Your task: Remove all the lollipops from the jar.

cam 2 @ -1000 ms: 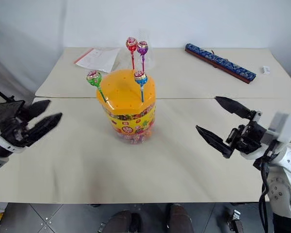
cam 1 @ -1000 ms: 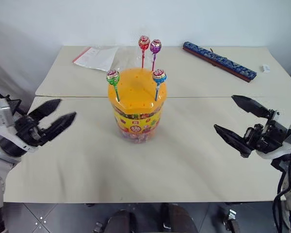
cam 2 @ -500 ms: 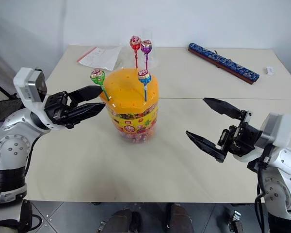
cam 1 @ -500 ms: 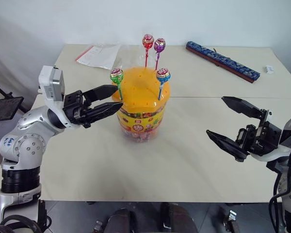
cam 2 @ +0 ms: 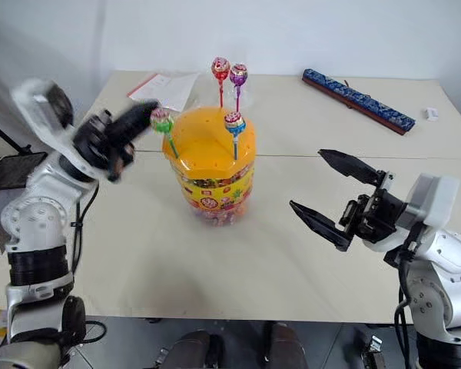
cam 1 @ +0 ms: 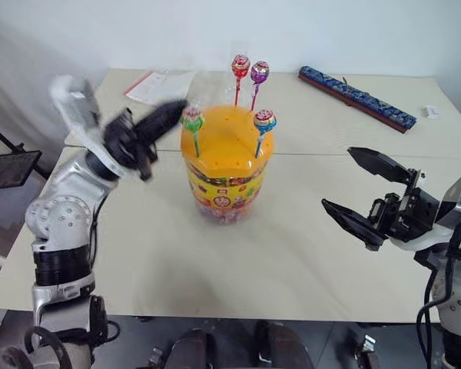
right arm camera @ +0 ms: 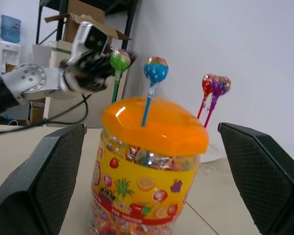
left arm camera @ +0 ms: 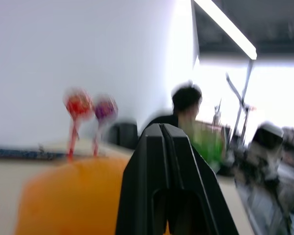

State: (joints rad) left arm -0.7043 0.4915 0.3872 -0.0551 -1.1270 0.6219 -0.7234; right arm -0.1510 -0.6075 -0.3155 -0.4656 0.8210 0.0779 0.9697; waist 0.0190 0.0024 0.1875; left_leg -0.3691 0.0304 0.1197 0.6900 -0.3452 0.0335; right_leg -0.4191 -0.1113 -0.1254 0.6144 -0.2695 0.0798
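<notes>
The jar (cam 1: 224, 173), a clear tub with a domed orange lid (cam 1: 227, 138), stands mid-table. Stuck in the lid are the lollipops: green (cam 1: 191, 118), blue (cam 1: 264, 121), red (cam 1: 240, 65) and purple (cam 1: 259, 72). My left gripper (cam 1: 173, 112) is raised and blurred, shut, its tip just left of the green lollipop's head. In the left wrist view its fingers (left arm camera: 160, 142) are pressed together with a green blur (left arm camera: 208, 142) beside them. I cannot tell if they touch it. My right gripper (cam 1: 336, 178) hangs open to the right of the jar, apart from it.
A long blue patterned bar (cam 1: 356, 97) lies at the back right, with a small white piece (cam 1: 431, 111) beyond it. Papers in a clear sleeve (cam 1: 157, 83) lie at the back left. A black stand (cam 1: 8, 167) sits off the table's left edge.
My left arm rose and swung right, up to the green lollipop, and its fingers went from open to shut. The right gripper moved a little left, toward the jar, still open.
</notes>
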